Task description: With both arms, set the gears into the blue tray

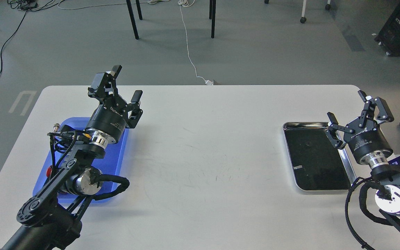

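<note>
The blue tray lies at the table's left, mostly covered by my left arm. My left gripper hangs above the tray's far right corner, pointing away from me. It is open and holds nothing. My right gripper is open and empty too, its fingers over the far right corner of the steel tray. A faint tiny round shape on that tray's black lining may be a gear; it is too small to tell. No gears show in the blue tray, since the arm hides its inside.
A red push button peeks out at the blue tray's left edge. A small white speck lies on the steel tray's lining. Bare white tabletop stretches between the two trays. Chair legs and cables are on the floor beyond the table.
</note>
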